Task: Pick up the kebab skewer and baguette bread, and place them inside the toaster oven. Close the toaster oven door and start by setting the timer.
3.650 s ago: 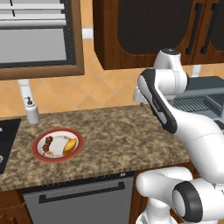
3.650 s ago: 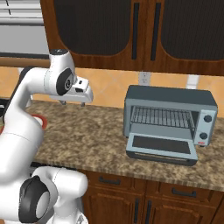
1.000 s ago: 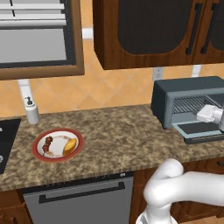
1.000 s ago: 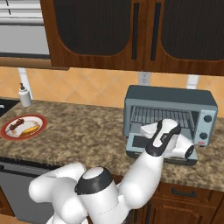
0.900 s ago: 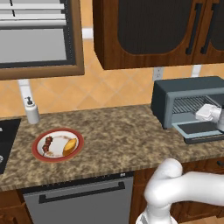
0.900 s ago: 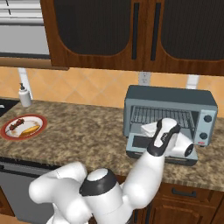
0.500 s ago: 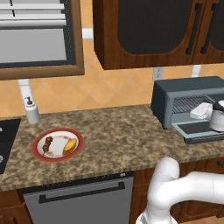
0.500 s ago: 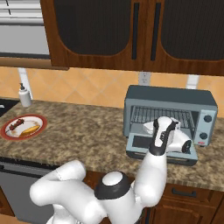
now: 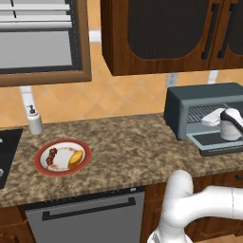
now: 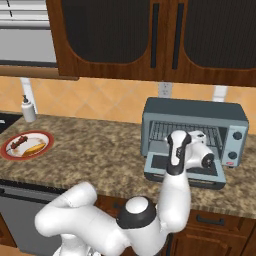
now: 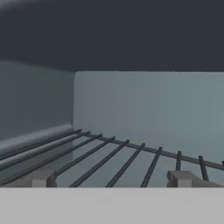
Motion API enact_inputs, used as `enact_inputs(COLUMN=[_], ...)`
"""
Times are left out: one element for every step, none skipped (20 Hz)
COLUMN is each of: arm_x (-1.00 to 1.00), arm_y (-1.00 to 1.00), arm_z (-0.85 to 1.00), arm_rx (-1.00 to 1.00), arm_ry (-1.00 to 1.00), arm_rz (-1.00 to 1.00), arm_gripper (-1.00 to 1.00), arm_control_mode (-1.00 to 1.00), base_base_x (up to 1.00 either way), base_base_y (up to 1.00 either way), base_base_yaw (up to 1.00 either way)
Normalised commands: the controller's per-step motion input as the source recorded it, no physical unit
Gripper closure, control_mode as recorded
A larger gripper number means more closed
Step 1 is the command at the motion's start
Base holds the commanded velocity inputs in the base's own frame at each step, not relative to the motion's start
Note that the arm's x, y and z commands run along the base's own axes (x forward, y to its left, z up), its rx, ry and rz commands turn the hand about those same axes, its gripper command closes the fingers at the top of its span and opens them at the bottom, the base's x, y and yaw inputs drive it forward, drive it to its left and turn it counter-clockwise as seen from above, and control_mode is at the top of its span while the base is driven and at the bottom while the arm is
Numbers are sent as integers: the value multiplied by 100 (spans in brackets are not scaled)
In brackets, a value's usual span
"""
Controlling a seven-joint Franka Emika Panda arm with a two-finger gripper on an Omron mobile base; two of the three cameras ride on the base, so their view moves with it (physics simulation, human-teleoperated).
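The kebab skewer (image 9: 52, 154) and the baguette bread (image 9: 76, 159) lie side by side on a red-rimmed white plate (image 9: 45, 167) at the left of the counter, far from the arm. At the right stands the toaster oven (image 9: 190, 102), its door (image 9: 213, 141) dropped open and flat. My arm reaches over that door into the oven mouth. In the hand view my gripper (image 11: 113, 179) is open and holds nothing, its fingertips (image 11: 42, 178) just above the bare wire rack (image 11: 122, 162). From the right, the skewer (image 10: 19, 141) and bread (image 10: 34, 147) sit left of the oven (image 10: 195, 107).
A soap dispenser (image 9: 34, 121) stands by the wall behind the plate. A dark cooktop edge (image 9: 7, 147) lies at the far left. Wall cabinets (image 9: 166, 33) hang above the oven. The oven's knobs (image 10: 237, 135) are on its right front panel.
The arm has swung from the middle of the counter to the toaster oven. Over the last second the hand pushed from above the door deeper into the oven. The gripper stayed open.
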Motion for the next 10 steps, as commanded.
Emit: enact_inputs(arm_x=[0, -6, -14, -25, -36, -50, -64, -67, -78, -88], arm_y=[-24, -27, -33, -31, -24, -26, -26, -29, -26, -21], arm_z=[-96, -100, -100, -100, -100, -100, -100, -100, -100, -100], arm_rx=[-13, -12, -11, -11, -10, -9, -9, -8, -9, -10], arm_ry=[7, 9, 9, 10, 15, 15, 14, 15, 12, 12], arm_rz=[-7, -9, -8, -8, -9, -9, -9, -9, -9, -10], arm_gripper=[-100, -100, -100, -100, -100, -100, -100, -100, -100, -100], arm_control_mode=[-100, -100, -100, -100, -100, -100, -100, -100, -100, -100], base_base_x=[0, 0, 0, 0, 0, 0, 0, 0, 0, 0], base_base_y=[0, 0, 0, 0, 0, 0, 0, 0, 0, 0], base_base_yaw=[0, 0, 0, 0, 0, 0, 0, 0, 0, 0])
